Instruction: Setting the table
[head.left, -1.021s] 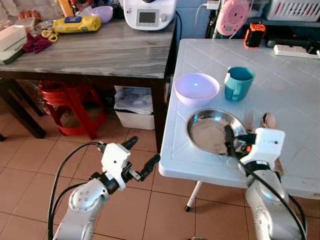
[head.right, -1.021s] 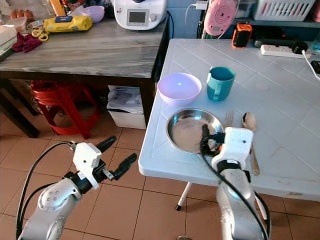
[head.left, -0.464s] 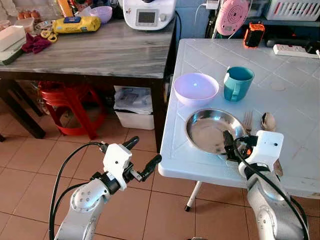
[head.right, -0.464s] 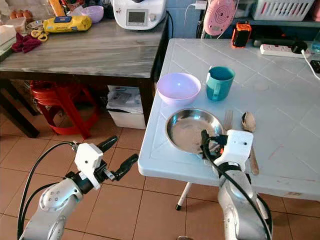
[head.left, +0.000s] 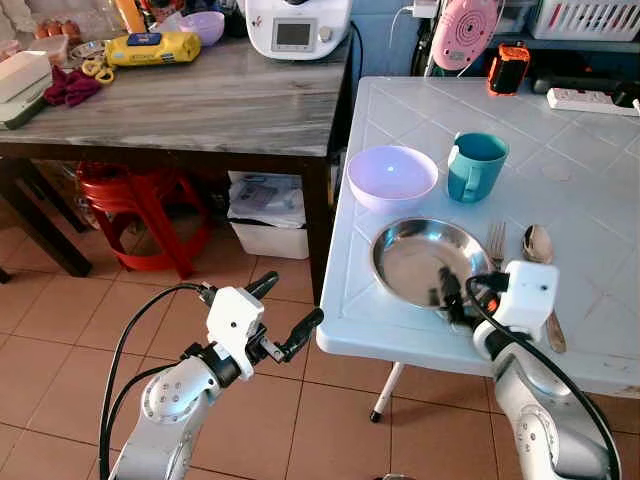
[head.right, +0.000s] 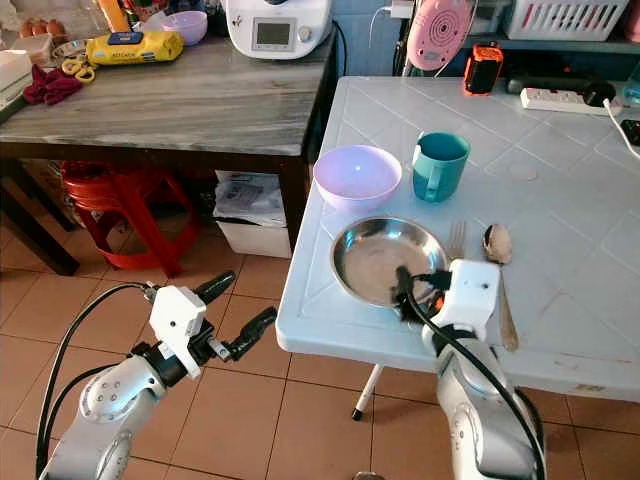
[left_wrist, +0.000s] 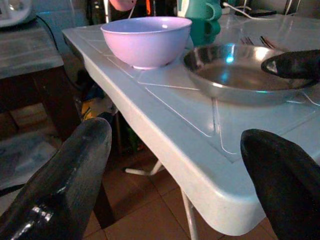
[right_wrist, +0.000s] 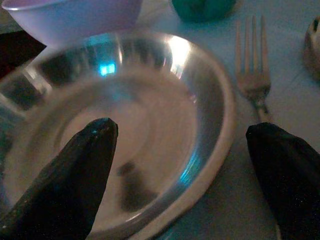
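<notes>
A: R gripper (head.right: 408, 292) status?
B: Fingers spread wide, holding nothing, at near rim of steel plate (head.right: 385, 256); plate lies flat on tabletop (head.right: 560, 160), not yet grasped.
A: Surroundings?
B: Fork (head.right: 457, 240), spoon (head.right: 497, 250) just beside plate; bowl (head.right: 357, 175), mug (head.right: 439, 165) behind. L gripper (head.right: 232, 310) open, empty, idle off edge.

Two silver arms, white wrist blocks, black cables, each tool (head.left: 283, 315) with black fingers

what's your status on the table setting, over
Right gripper open, straddling near rim of round steel plate. Left gripper open, idle beside white table. Metal fork close right of plate.
</notes>
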